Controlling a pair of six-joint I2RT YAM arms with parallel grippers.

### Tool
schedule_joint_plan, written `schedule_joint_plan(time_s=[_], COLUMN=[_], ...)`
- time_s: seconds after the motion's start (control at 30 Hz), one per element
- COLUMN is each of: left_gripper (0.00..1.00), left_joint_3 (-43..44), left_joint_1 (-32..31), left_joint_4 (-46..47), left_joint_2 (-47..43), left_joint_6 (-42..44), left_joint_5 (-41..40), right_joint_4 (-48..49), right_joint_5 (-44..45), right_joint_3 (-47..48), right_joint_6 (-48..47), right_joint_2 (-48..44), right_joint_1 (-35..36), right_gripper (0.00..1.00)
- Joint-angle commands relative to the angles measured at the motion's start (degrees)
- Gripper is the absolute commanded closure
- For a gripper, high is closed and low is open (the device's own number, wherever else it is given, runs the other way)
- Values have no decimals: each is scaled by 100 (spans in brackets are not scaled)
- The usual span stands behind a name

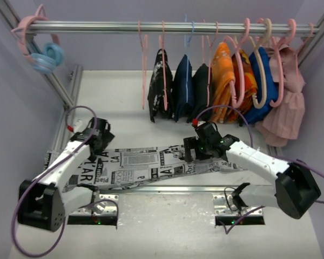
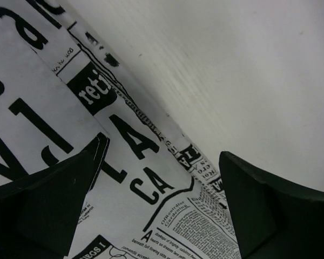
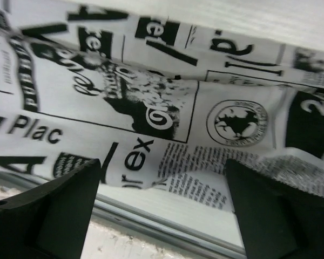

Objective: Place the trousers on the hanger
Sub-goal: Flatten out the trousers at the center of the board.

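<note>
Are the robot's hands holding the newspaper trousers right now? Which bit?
Nothing is held. The left arm's fingers and the right arm's fingers both stand wide open over the trousers, which lie on the table.

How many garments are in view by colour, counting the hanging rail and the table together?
Black cloth garment with white speckles: 1
Dark navy cloth garments: 2
Orange patterned cloth garments: 2
Bright blue cloth garment: 1
Pale pink cloth garment: 1
White newspaper-print cloth trousers, on the table: 1
Total: 8
</note>
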Motion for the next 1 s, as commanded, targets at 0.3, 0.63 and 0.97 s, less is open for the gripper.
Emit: schedule_joint_plan(time_s=[0.3,0.63,0.97], left_gripper=[0,0,0], left_joint_3=[613,2237,2463], left_joint_1=[-578,-1260,-1323], left_joint_4=[646,1299,-1033], left_joint_2=[2664,4178,2097], left_joint_6=[-278,270,-1250], left_joint_5=[-4,355,-1744], right_joint_4=[-17,-4,662], right_joint_5=[468,150,-1603], right_joint_3=[-858,-1062,-1279], right_joint_6=[1037,481,27], right_joint_2=[1073,-51,-1892], right_joint_1=[-1907,-3470,-3103], right_gripper=[1,1,1])
